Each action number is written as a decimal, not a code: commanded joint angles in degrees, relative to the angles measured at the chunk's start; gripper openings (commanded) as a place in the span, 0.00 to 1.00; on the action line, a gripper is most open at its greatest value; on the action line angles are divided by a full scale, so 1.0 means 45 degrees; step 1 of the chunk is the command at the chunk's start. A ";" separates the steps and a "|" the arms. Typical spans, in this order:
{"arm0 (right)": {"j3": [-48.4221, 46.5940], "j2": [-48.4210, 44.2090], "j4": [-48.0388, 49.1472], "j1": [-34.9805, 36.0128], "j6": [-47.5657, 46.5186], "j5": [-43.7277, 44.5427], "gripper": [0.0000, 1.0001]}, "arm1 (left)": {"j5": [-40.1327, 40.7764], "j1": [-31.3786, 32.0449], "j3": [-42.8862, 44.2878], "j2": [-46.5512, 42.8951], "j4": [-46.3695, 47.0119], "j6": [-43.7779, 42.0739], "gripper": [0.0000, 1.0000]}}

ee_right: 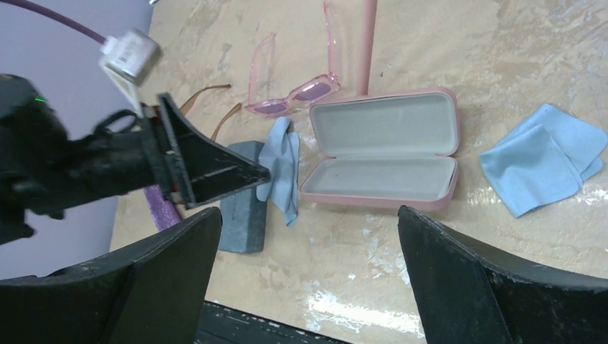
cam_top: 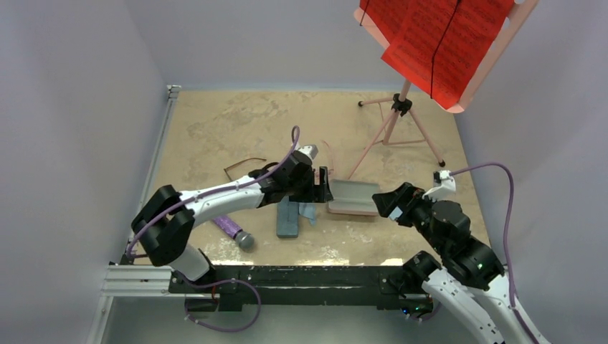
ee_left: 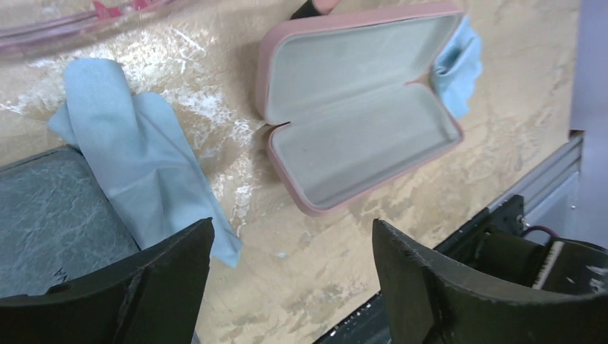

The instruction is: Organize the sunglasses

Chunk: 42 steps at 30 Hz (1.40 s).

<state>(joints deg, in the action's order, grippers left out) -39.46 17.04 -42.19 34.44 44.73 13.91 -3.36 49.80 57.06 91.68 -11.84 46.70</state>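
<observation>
The pink-purple sunglasses (ee_right: 297, 93) lie unfolded on the table just behind the open pink case (ee_right: 383, 154); one of their arms shows faintly in the top view (cam_top: 330, 154). The dark brown sunglasses (cam_top: 240, 166) lie further left, partly hidden behind my left arm. My left gripper (cam_top: 324, 183) hovers at the case's left end, open, with nothing between its fingers (ee_left: 292, 251). My right gripper (cam_top: 383, 201) is at the case's right end, open and empty (ee_right: 308, 244).
A blue-grey case (cam_top: 288, 218) lies shut beside a light blue cloth (ee_left: 136, 158). A second cloth (ee_right: 541, 158) lies right of the pink case. A purple cylinder (cam_top: 233, 229) sits near the left arm's base. A pink tripod stand (cam_top: 401, 129) holds red sheets at back right.
</observation>
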 commanded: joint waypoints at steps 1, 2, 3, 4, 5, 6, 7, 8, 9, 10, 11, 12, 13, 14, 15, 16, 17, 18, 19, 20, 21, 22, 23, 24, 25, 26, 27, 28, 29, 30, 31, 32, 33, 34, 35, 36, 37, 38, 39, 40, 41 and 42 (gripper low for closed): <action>0.0481 0.0734 0.1327 0.0003 -0.0889 -0.0713 0.98 | 0.0386 0.0027 -0.0162 -0.1314 -0.0391 -0.0570 0.88; 0.0475 0.1178 0.1696 -0.0004 -0.1055 -0.1063 0.98 | 0.0461 0.0010 -0.0165 -0.1492 -0.0514 -0.0572 0.91; 0.0430 0.1686 0.2262 -0.0008 -0.1210 -0.1337 0.98 | 0.0532 0.0008 -0.0170 -0.1658 -0.0627 -0.0572 0.93; 0.0381 0.2545 0.2628 -0.0027 -0.1269 -0.1688 0.98 | 0.0615 0.0007 -0.0198 -0.1854 -0.0789 -0.0541 0.95; 0.0331 0.3002 0.3057 -0.0017 -0.1244 -0.1825 0.98 | 0.0676 -0.0002 -0.0253 -0.1993 -0.0832 -0.0510 0.96; 0.0288 0.3885 0.3467 -0.0016 -0.1149 -0.1835 0.98 | 0.0686 -0.0011 -0.0359 -0.2170 -0.0942 -0.0455 0.97; 0.0251 0.4629 0.3897 -0.0016 -0.1034 -0.1693 0.98 | 0.0955 -0.0044 -0.0492 -0.2464 -0.1029 -0.0387 0.98; 0.0180 0.5335 0.4229 -0.0016 -0.0965 -0.1659 0.99 | 0.1121 -0.0077 -0.0693 -0.2695 -0.1128 -0.0327 0.99; 0.0101 0.5984 0.4524 -0.0016 -0.0906 -0.1697 0.98 | 0.1303 -0.0130 -0.0869 -0.2951 -0.1263 -0.0254 1.00; 0.0003 0.6625 0.4720 -0.0016 -0.0793 -0.1711 0.98 | 0.1509 -0.0189 -0.1025 -0.3230 -0.1477 -0.0136 1.00; -0.0029 0.7205 0.4886 -0.0013 -0.0713 -0.1759 0.98 | 0.1710 -0.0222 -0.1218 -0.3508 -0.1692 -0.0069 1.00; -0.0012 0.7754 0.5034 -0.0025 -0.0628 -0.1753 0.98 | 0.2004 -0.0268 -0.1423 -0.3829 -0.1938 0.0032 1.00; 0.0057 0.8220 0.5106 -0.0017 -0.0507 -0.1760 0.98 | 0.2307 -0.0288 -0.1634 -0.4184 -0.2235 0.0140 1.00; 0.0136 0.8721 0.5161 -0.0034 -0.0365 -0.1758 0.98 | 0.2667 -0.0332 -0.1875 -0.4669 -0.2593 0.0239 1.00; 0.0264 0.9044 0.5175 -0.0040 -0.0210 -0.1819 0.98 | 0.2980 -0.0362 -0.2132 -0.4919 -0.2845 0.0374 1.00; 0.0453 0.9270 0.5231 -0.0033 0.0007 -0.1946 0.98 | 0.3295 -0.0381 -0.2384 -0.5321 -0.3081 0.0500 1.00; 0.0684 0.9443 0.5367 -0.0035 0.0190 -0.2251 0.98 | 0.3569 -0.0424 -0.2662 -0.5829 -0.3294 0.0624 1.00; 0.0984 0.9535 0.5523 -0.0035 0.0345 -0.2491 0.97 | 0.3889 -0.0464 -0.2897 -0.6245 -0.3552 0.0746 1.00; 0.1292 0.9583 0.5653 -0.0035 0.0525 -0.2662 0.97 | 0.4202 -0.0489 -0.3169 -0.6591 -0.3824 0.0889 1.00; 0.1617 0.9601 0.5798 -0.0035 0.0660 -0.2850 0.96 | 0.4456 -0.0526 -0.3358 -0.6944 -0.4060 0.0994 1.00; 0.1928 0.9579 0.5961 -0.0042 0.0821 -0.3015 0.96 | 0.4691 -0.0548 -0.3507 -0.7259 -0.4290 0.1076 1.00; 0.2272 0.9525 0.6162 -0.0046 0.0890 -0.3048 0.96 | 0.4901 -0.0575 -0.3635 -0.7516 -0.4492 0.1169 1.00; 0.2642 0.9426 0.6426 -0.0037 0.0960 -0.3052 0.95 | 0.5064 -0.0590 -0.3736 -0.7745 -0.4649 0.1254 1.00; 0.2979 0.9350 0.6752 -0.0035 0.1049 -0.3311 0.95 | 0.5165 -0.0597 -0.3842 -0.7957 -0.4730 0.1304 1.00; 0.3297 0.9274 0.7042 -0.0035 0.1114 -0.3500 0.95 | 0.5236 -0.0598 -0.3914 -0.8135 -0.4786 0.1364 1.00; 0.3525 0.9226 0.7198 -0.0035 0.1193 -0.3553 0.95 | 0.5281 -0.0598 -0.3984 -0.8267 -0.4818 0.1422 1.00; 0.3678 0.9169 0.7310 -0.0018 0.1205 -0.3528 0.95 | 0.5294 -0.0598 -0.4041 -0.8354 -0.4780 0.1469 1.00; 0.3836 0.9105 0.7453 -0.0011 0.1226 -0.3498 0.95 | 0.5303 -0.0598 -0.4102 -0.8448 -0.4744 0.1509 1.00; 0.4023 0.9025 0.7603 -0.0020 0.1251 -0.3452 0.95 | 0.5327 -0.0598 -0.4127 -0.8472 -0.4710 0.1578 1.00; 0.4175 0.8948 0.7802 -0.0001 0.1261 -0.3400 0.95 | 0.5332 -0.0598 -0.4157 -0.8507 -0.4677 0.1613 1.00; 0.4347 0.8863 0.8081 0.0030 0.1304 -0.3311 0.95 | 0.5318 -0.0598 -0.4180 -0.8489 -0.4652 0.1629 1.00; 0.4498 0.8789 0.8287 0.0093 0.1304 -0.3224 0.95 | 0.5297 -0.0598 -0.4183 -0.8485 -0.4640 0.1634 1.00; 0.4617 0.8679 0.8445 0.0188 0.1275 -0.3142 0.95 | 0.5282 -0.0598 -0.4200 -0.8455 -0.4631 0.1634 1.00; 0.4718 0.8575 0.8564 0.0347 0.1247 -0.2903 0.95 | 0.5277 -0.0583 -0.4203 -0.8434 -0.4633 0.1635 1.00; 0.4767 0.8457 0.8667 0.0540 0.1130 -0.2587 0.95 | 0.5262 -0.0589 -0.4217 -0.8429 -0.4625 0.1635 1.00; 0.4766 0.8345 0.8690 0.0801 0.1058 -0.2247 0.95 | 0.5258 -0.0595 -0.4229 -0.8399 -0.4617 0.1649 1.00; 0.4751 0.8262 0.8683 0.1068 0.0942 -0.1914 0.95 | 0.5257 -0.0590 -0.4250 -0.8391 -0.4616 0.1653 1.00; 0.4705 0.8186 0.8662 0.1331 0.0871 -0.1567 0.95 | 0.5257 -0.0597 -0.4255 -0.8370 -0.4601 0.1681 1.00; 0.4624 0.8113 0.8594 0.1610 0.0767 -0.1256 0.95 | 0.5257 -0.0598 -0.4275 -0.8382 -0.4592 0.1696 1.00; 0.4543 0.8060 0.8495 0.1858 0.0715 -0.0946 0.95 | 0.5255 -0.0598 -0.4271 -0.8366 -0.4586 0.1703 1.00; 0.4433 0.8009 0.8375 0.2096 0.0691 -0.0646 0.95 | 0.5255 -0.0598 -0.4267 -0.8374 -0.4581 0.1699 1.00; 0.4348 0.7993 0.8294 0.2255 0.0693 -0.0464 0.95 | 0.5257 -0.0598 -0.4279 -0.8378 -0.4555 0.1694 1.00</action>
<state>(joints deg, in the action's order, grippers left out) -18.63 54.33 -5.72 41.50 48.99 4.91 18.98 47.31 38.37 54.15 -32.71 53.45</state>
